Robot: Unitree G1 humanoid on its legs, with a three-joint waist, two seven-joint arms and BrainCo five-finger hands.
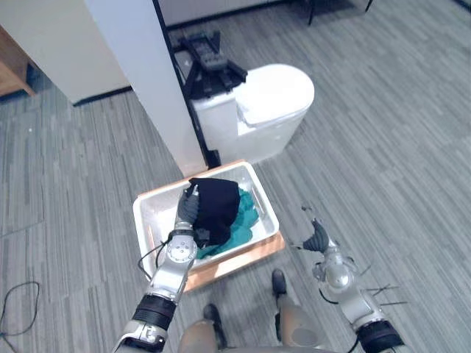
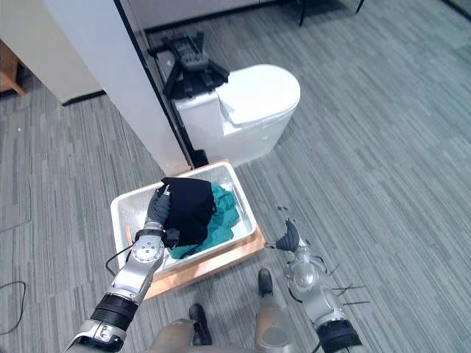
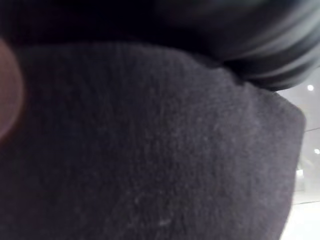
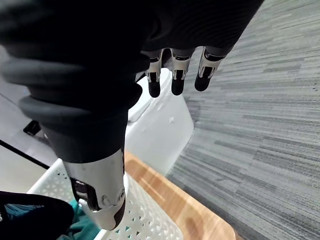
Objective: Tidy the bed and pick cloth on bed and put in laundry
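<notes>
A black cloth (image 1: 218, 202) hangs bunched over a white laundry basket (image 1: 147, 209) on the floor in front of me. My left hand (image 1: 187, 211) grips its left edge, fingers curled into the fabric. The same black cloth (image 3: 150, 150) lies right against the left wrist camera. A teal cloth (image 1: 244, 220) lies inside the basket under and to the right of the black one. To the right of the basket, my right hand (image 1: 318, 237) hovers over the carpet with relaxed fingers (image 4: 172, 80) and holds nothing.
The basket rests on a wooden board (image 1: 243, 261). Behind it stand a white partition (image 1: 147, 81) and a rounded white unit (image 1: 272, 103) with a black device (image 1: 210, 62) on top. Grey carpet spreads to the right and left.
</notes>
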